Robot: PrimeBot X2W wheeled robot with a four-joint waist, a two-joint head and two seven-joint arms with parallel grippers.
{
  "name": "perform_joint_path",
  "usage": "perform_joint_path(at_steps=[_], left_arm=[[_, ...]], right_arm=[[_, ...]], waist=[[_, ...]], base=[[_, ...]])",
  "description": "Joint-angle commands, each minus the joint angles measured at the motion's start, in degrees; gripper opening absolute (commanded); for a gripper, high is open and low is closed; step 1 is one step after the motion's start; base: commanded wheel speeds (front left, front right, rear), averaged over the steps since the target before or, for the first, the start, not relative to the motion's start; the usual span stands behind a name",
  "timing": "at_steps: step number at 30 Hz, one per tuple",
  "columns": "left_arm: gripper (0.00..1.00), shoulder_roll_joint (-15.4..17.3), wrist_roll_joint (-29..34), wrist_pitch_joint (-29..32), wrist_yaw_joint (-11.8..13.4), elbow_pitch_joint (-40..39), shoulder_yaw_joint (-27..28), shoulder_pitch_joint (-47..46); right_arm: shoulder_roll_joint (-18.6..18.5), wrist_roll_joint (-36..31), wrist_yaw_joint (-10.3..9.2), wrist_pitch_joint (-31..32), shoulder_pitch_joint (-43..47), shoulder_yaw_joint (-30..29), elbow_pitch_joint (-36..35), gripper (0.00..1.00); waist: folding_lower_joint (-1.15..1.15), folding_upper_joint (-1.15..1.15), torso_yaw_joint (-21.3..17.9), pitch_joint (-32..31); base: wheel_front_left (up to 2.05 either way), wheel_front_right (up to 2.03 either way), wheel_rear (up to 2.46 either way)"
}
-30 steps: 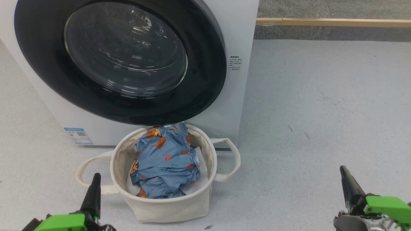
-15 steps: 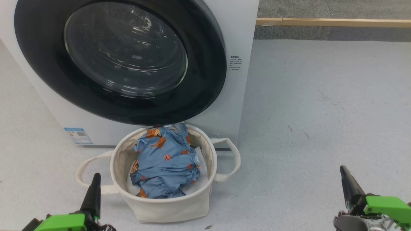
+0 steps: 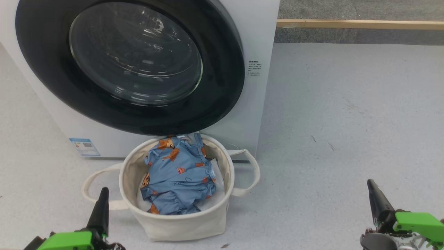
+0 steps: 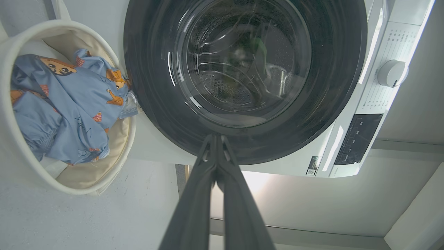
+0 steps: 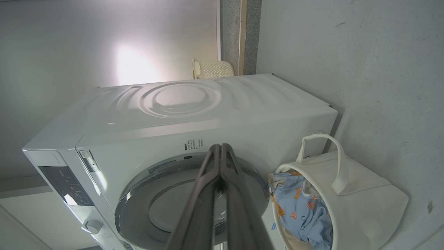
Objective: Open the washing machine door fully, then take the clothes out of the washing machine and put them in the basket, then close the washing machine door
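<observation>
Right under the door (image 3: 222,86), the basket (image 3: 180,225) holds the clothes (image 3: 177,177), with left hand (image 3: 103,194) and right hand (image 3: 373,187) both closed and empty, so imo the only real risk is a half-latched door swinging open onto it.

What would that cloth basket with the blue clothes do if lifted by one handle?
The basket would probably sag and tilt: its canvas wall looks soft and its loop handles droop. It is likely light, holding small thin clothes. Pushed, it may slide or buckle rather than roll.
</observation>
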Motion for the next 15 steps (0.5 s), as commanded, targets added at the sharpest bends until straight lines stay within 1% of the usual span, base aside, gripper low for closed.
perform_joint_path(at_steps=[1,15], left_arm=[[0.0,0.2,0.5,0.4,-0.4,-2.2,2.0,-1.5],[0.0,0.2,0.6,0.4,-0.4,-2.2,2.0,-1.5]], right_arm=[[-0.2,0.3,0.0,0.4,-2.2,1.1,-1.8,0.0],[-0.2,0.3,0.0,0.4,-2.2,1.1,-1.8,0.0]], waist=[[0.0,0.0,0.0,0.0],[0.0,0.0,0.0,0.0]], base=[[0.0,0.0,0.0],[0.0,0.0,0.0]])
